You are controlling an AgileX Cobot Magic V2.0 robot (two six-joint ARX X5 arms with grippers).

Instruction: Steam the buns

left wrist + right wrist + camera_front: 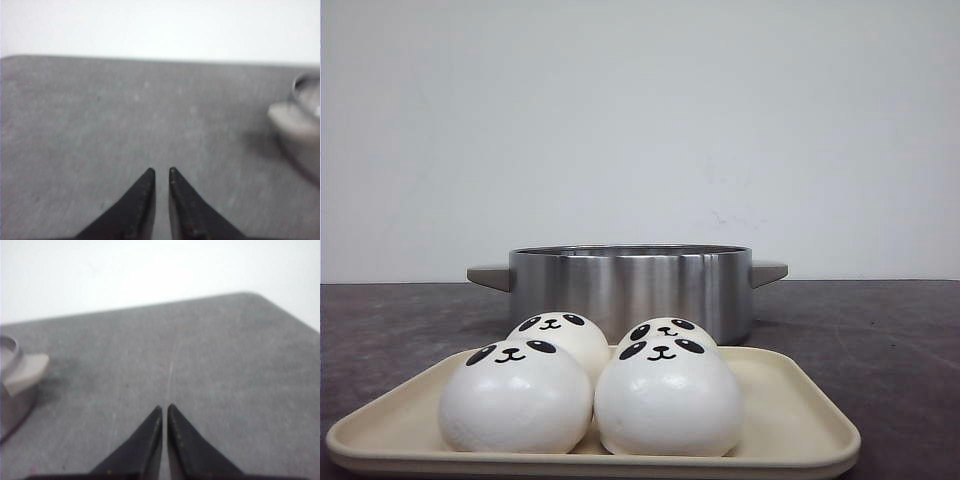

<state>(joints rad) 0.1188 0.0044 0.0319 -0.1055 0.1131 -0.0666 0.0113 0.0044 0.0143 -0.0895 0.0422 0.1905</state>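
Nearest the front camera: one shallow cream tray (pixel 798 428), rectangular with rounded corners, lying flat on the tabletop (pixel 880 330).

On the tray: the buns (pixel 665 400), four, white and domed, each with a black panda face. Two sit at the front and two behind, packed close together, neighbours touching or nearly so. None has been lifted out.

Behind the tray: one steel pot (pixel 630 285), round, with a grey handle on each side, no lid in view. Its inside cannot be seen from the front, so whether a steaming rack is fitted cannot be told. It stands close behind the tray.

Beyond: dark grey tabletop running back to a plain white wall.

Left tool (pixel 161 172): over bare tabletop with the pot off to one side in its wrist view; tips drawn nearly together with a thin gap, grasping nothing.

Right tool (pixel 165 409): likewise over bare tabletop, pot handle at the edge of its wrist view; tips all but touching, empty.

Step in hand, as judged: the very start, nothing yet moved. The next move calls for one tool to spread its tips, come to a front bun, grip it gently by its soft sides and carry it into the pot.
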